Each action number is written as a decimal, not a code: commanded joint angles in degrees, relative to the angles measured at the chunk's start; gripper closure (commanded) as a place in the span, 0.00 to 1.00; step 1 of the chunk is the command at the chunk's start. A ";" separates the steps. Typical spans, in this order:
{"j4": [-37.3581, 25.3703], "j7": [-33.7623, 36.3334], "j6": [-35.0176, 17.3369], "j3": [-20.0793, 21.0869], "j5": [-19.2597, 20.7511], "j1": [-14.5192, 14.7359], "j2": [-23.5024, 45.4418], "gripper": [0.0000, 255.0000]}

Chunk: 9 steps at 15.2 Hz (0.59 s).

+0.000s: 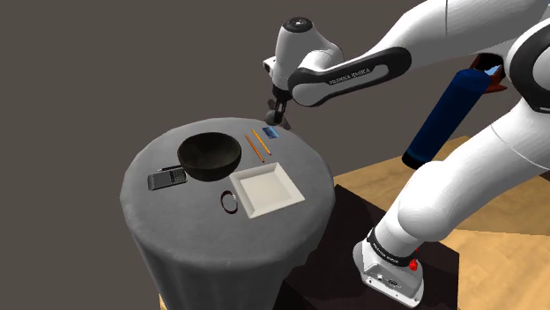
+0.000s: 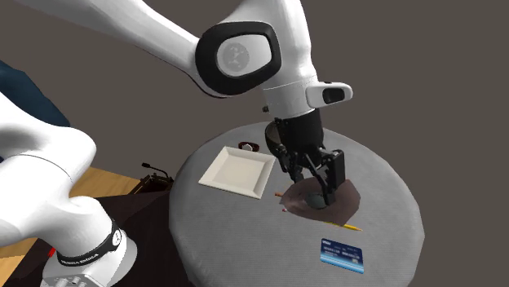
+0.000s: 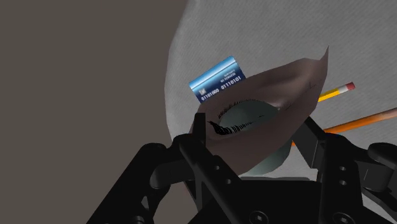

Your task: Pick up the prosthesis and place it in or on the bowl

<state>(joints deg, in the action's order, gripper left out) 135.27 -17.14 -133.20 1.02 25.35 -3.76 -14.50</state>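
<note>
Prosthesis (image 3: pixel 267 108): a flesh-coloured eye piece with dark lashes and a grey-green centre. It sits between the two fingers and is held above the table near its rim.
Jaws: the black gripper (image 3: pixel 254 137) is closed partway. One finger presses each side of the prosthesis, so it is clasped and not loose.
Seen from across the table: the gripper (image 2: pixel 318 189) points down with the prosthesis (image 2: pixel 303 200) spread under its fingertips.
Card (image 3: pixel 218 79): blue with white digits, flat on the cloth just past the jaws, beyond the prosthesis's edge.
Pencils (image 3: pixel 362 119): one orange and one yellow with a red end, lying just beside the jaws on the cloth.
Bowl (image 1: pixel 210 155): dark and round, upright, well apart from the gripper (image 1: pixel 277 113), with the pencils (image 1: pixel 257 143) between them.
Plate (image 1: pixel 264 189): white and square, farther from the jaws than the bowl's near side.
Ring (image 1: pixel 230 202): dark, touching or just beside the plate's corner.
Keypad device (image 1: pixel 166 179): dark, beside the bowl on the side away from the jaws.
Table (image 1: pixel 176 238): round, draped in grey cloth.
</note>
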 commanded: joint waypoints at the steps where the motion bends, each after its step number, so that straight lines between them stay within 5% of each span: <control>1: -1.23 -0.87 1.53 -0.07 -0.62 0.14 -0.41 1.00; 9: -5.49 -3.52 7.36 -0.09 -2.53 0.69 -2.32 1.00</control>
<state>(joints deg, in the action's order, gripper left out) 130.46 -20.23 -126.72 0.96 23.09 -3.12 -16.56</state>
